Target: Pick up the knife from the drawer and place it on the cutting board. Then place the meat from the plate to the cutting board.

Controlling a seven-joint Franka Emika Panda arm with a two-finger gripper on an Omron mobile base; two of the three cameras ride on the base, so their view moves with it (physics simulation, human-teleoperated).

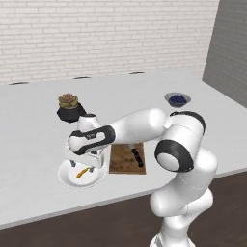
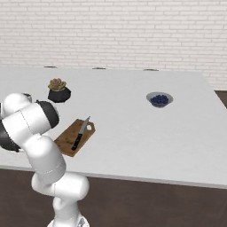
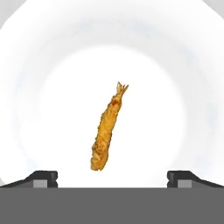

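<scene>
Overall: white counter (image 1: 29,144) in front of a white brick wall, with the arm reaching out to the left over it.
Gripper: gripper (image 1: 86,163) pointing down just above the plate in the left base view; the arm's own wrist hides most of it there.
Jaws: spread wide, with nothing between them; in the hand view the two dark tips sit far apart at the bottom corners, one at (image 3: 42,178), and the meat lies between and beyond them, untouched.
Meat: meat (image 3: 106,129) is a long, crumbed orange-brown piece with a small tail at one end, lying slantwise near the middle of the plate; in the left base view it shows as a small orange sliver (image 1: 83,172).
Plate: plate (image 1: 67,179) is round and white, at the near left of the counter, just left of the cutting board; its far rim is covered by the gripper. In the hand view its rim (image 3: 26,57) runs off the edges.
Cutting board: cutting board (image 2: 66,140) is brown wood; the arm hides its far end in the left base view.
Knife: knife (image 2: 80,134) lies on the board, black handle toward the near edge and blade toward the far end; in the left base view the handle (image 1: 138,157) shows and the blade is hard to make out.
Others: potted succulent (image 1: 69,106) behind the plate; bowl of blue berries (image 2: 159,99) well to the right.
</scene>
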